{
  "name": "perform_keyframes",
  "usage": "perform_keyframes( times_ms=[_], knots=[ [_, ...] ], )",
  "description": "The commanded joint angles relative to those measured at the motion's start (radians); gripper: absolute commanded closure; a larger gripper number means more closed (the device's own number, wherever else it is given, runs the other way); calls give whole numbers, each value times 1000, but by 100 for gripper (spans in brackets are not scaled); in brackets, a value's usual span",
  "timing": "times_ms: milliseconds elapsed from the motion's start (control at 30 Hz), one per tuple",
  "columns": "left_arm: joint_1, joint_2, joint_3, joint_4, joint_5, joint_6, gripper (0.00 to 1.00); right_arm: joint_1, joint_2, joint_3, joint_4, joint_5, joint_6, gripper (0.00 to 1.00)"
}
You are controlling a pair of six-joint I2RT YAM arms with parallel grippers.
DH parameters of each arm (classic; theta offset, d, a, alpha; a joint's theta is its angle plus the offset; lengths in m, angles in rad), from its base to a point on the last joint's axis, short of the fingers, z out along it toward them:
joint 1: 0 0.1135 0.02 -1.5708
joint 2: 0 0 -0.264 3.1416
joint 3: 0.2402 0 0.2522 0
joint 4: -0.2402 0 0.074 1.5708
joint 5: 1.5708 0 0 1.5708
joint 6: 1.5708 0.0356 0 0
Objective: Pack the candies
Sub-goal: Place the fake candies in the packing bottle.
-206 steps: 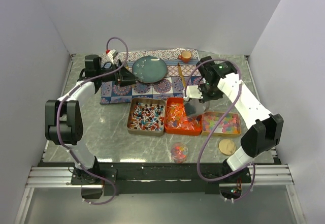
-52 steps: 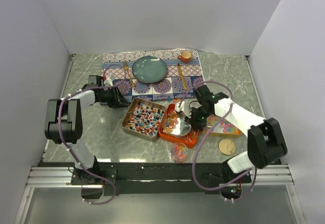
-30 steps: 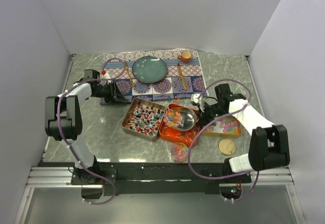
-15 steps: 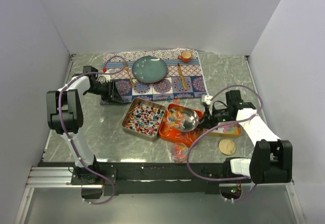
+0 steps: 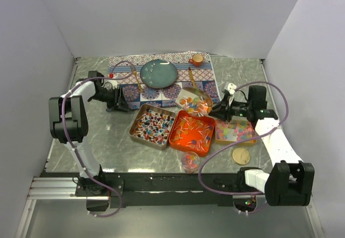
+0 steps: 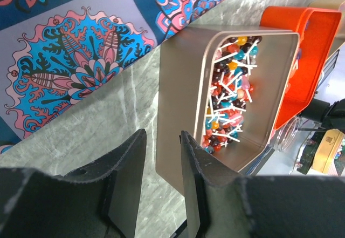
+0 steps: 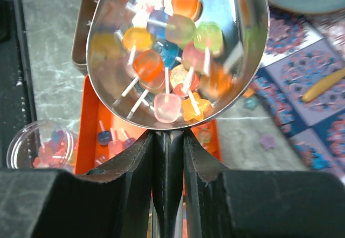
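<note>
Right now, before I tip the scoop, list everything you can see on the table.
mat: one, blue-pink patterned, far side.
plate: one, teal, on mat.
cup: one, orange, mat's far edge.
metal tray: one, silver, left of three.
orange tray: one, middle.
gold tray: one, right.
candies: many; red-white-blue in metal tray, orange-red in orange tray, pastel in gold tray, mixed in scoop.
clear tub: one, near edge, few candies inside.
disc: one, tan, beside gold tray.
scoop: one, silver, in the air.
left gripper: open, beside metal tray.
right gripper: shut on scoop handle.
</note>
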Motion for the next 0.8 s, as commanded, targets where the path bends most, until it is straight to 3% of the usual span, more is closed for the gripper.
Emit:
perform_keyframes(
  times_ms=[0,67,200,500,767],
  knots=[
    [-1,-82,19,23,39,-10,62,-4,-56,165,-291,33,-204,100],
    [1,-88,13,28,34,-15,62,-4,-50,202,-444,68,-381,100],
    [1,-106,10,51,40,-30,62,-5,-91,202,-663,153,-535,100],
    [4,-145,-38,39,5,-2,61,-4,-166,172,-851,154,-725,100],
    [3,-132,-22,29,-32,18,61,-4,-292,70,-961,245,-888,100]
  ],
)
